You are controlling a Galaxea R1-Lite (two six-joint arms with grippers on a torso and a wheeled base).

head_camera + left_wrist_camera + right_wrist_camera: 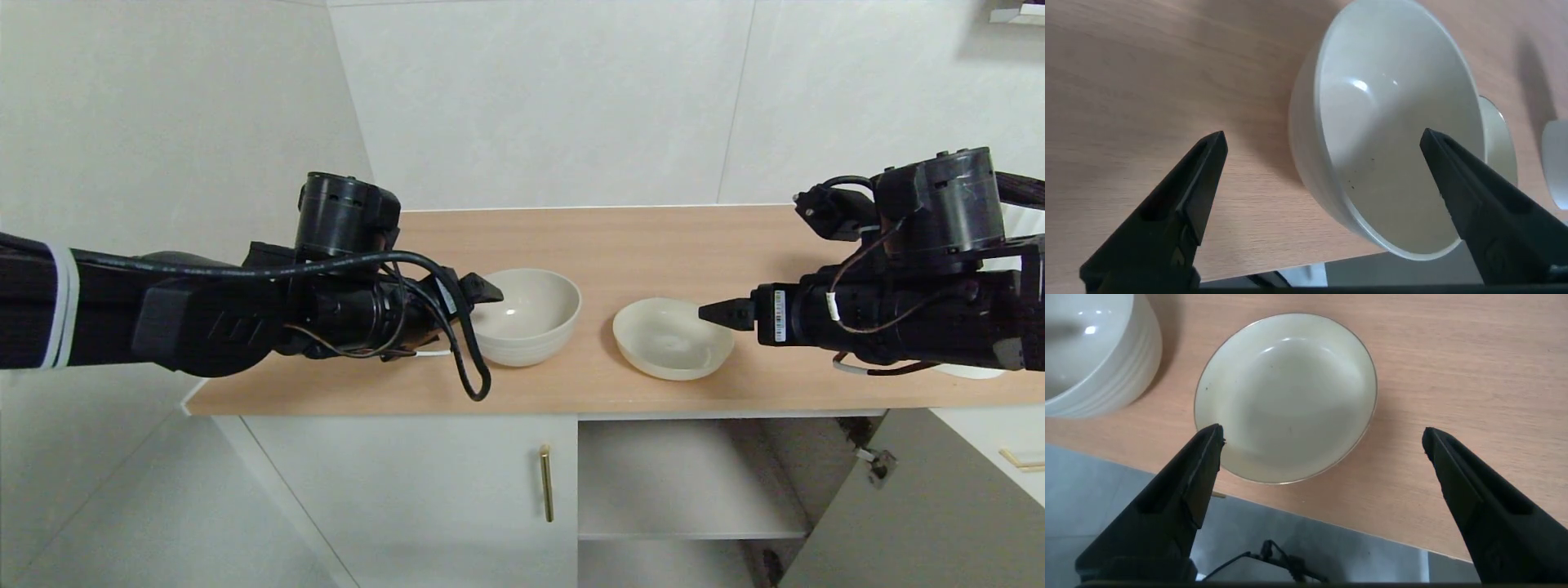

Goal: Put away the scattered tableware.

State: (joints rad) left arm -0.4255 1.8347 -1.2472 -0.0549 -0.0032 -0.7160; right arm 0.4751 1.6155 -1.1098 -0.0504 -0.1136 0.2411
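Black and spread wide, your left claw [1323, 137] holds nothing. One finger hangs over bare wood and the other over the hollow of the deep cream bowl [526, 314], so the bowl's near wall seems to sit in the gap. I cannot tell whether either finger touches it. Your right claw [1321, 434] is also fully open and empty, and hovers over the shallow cream dish [673, 336] with a finger to either side of it.

Both pieces stand upright on the wooden worktop [653, 237], near each other but apart. The dish is close to the front edge. Below it the cupboard's right door [898, 506] is swung open onto a bare white shelf [669, 482]. The left door, with its brass handle [545, 483], is shut.

Watch three things:

- **Slipping:** The glaze looks slick, so a pinch on the bowl's wall alone may slip, or tip the bowl as it lifts.
- **Dish going over the edge:** The dish lies low and flat. If a finger comes down on its rim instead of beside it, the dish could skid over the front edge.
- **Collisions:** The two arms work near each other, so moving both at once risks the wrists knocking together. A low swing to the shelf could catch the open door.
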